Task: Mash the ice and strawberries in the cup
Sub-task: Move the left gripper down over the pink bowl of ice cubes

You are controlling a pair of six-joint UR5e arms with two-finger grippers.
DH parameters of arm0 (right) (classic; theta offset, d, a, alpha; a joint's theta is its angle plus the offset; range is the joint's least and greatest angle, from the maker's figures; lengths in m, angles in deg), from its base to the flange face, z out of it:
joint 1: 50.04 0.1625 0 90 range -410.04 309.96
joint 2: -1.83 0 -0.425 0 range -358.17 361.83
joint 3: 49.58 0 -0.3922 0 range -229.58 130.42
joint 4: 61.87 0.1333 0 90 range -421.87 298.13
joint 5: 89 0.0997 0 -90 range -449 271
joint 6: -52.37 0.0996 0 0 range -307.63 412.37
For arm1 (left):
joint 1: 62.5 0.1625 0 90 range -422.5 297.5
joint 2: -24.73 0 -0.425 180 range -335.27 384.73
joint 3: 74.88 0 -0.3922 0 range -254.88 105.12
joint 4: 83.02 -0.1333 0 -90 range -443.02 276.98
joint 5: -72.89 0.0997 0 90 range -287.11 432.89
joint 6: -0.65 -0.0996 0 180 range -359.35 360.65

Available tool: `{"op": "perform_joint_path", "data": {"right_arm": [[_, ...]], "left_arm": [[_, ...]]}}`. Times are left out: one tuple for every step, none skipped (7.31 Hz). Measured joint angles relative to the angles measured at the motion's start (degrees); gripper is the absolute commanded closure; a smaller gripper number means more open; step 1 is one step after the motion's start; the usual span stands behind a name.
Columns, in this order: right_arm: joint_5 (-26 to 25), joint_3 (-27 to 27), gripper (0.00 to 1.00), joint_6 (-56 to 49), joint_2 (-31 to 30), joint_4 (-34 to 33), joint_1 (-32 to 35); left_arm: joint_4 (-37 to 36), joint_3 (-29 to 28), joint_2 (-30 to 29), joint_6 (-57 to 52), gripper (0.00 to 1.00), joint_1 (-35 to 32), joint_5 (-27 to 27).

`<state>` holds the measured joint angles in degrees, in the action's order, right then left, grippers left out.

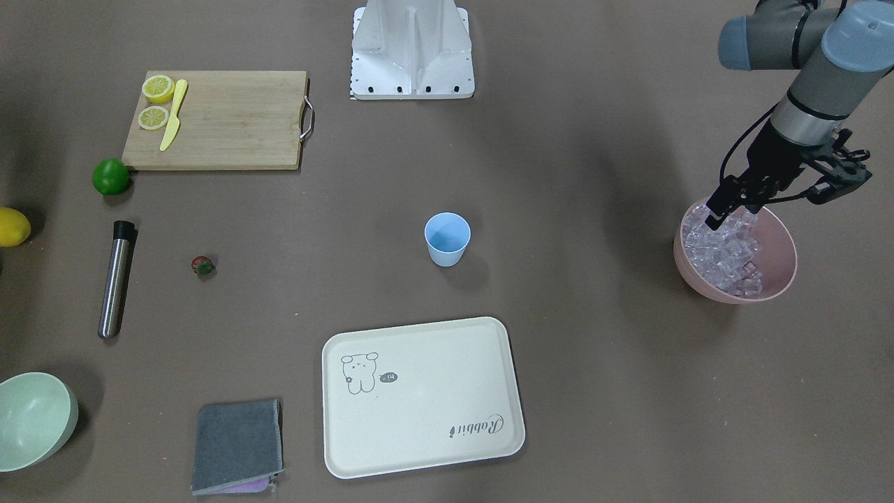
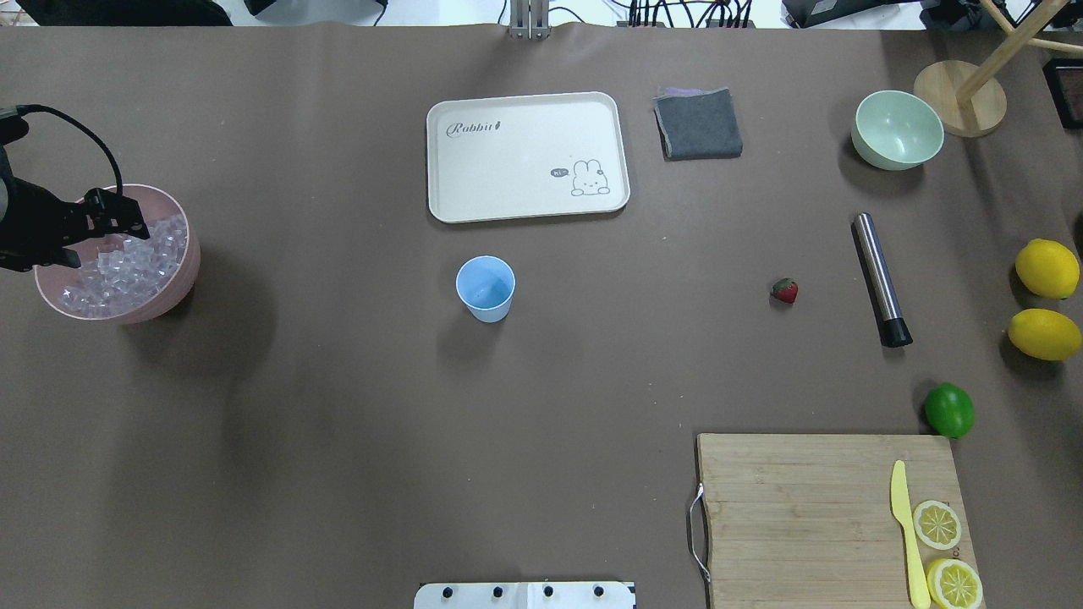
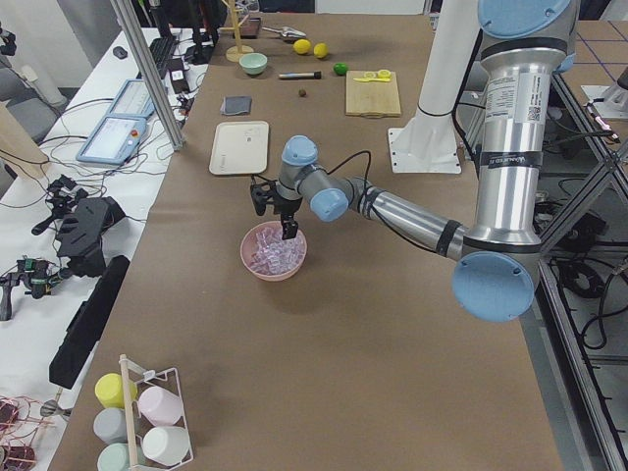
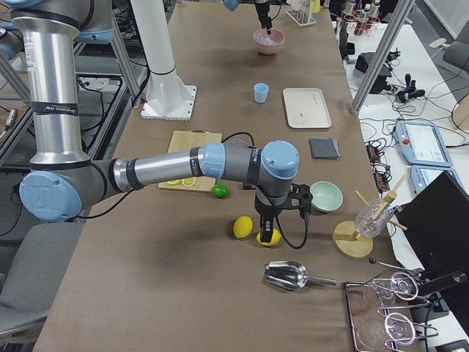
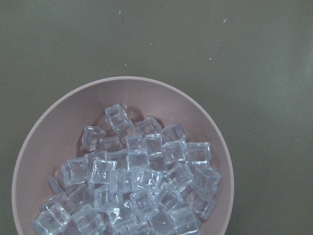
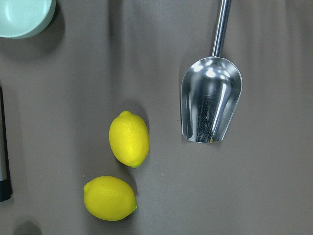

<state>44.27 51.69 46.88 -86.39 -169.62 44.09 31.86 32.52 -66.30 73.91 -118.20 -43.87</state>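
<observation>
The light-blue cup (image 1: pixel 447 239) stands upright near the table's middle, also in the overhead view (image 2: pixel 486 288). One red strawberry (image 1: pixel 202 265) lies on the table far to the cup's side (image 2: pixel 784 290). The ice (image 5: pixel 142 181) fills a pink bowl (image 1: pixel 782 237) at the table's end. My left gripper (image 1: pixel 730 213) hangs just over the ice (image 2: pixel 118 271), fingers apart and empty. My right gripper (image 4: pixel 267 233) shows only in the exterior right view, above two lemons; it is open.
A steel muddler (image 1: pixel 115 279) lies beyond the strawberry. A cream tray (image 1: pixel 419 395), grey cloth (image 1: pixel 237 443) and pale green bowl (image 1: pixel 31 419) sit on the operators' side. A cutting board (image 1: pixel 230 119) holds lemon halves and a yellow knife. A lime (image 1: pixel 111 176), lemons (image 6: pixel 129 138) and a metal scoop (image 6: pixel 211 98) lie nearby.
</observation>
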Motion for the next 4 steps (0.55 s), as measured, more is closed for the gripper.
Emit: {"op": "perform_joint_path", "data": {"right_arm": [[0.02,0.01,0.00,0.02,-0.02,0.00,0.00],[0.00,0.01,0.00,0.02,-0.03,0.00,0.00],[-0.03,0.02,0.00,-0.02,-0.02,0.00,0.00],[-0.10,0.04,0.00,-0.03,0.02,0.00,0.00]], "left_arm": [[0.74,-0.51,0.09,0.51,0.13,0.58,-0.05],[1.00,-0.69,0.12,1.55,0.21,1.51,-0.04],[1.11,-0.74,0.19,2.61,0.23,2.43,0.02],[1.17,-0.80,0.29,3.19,0.29,3.03,0.08]]}}
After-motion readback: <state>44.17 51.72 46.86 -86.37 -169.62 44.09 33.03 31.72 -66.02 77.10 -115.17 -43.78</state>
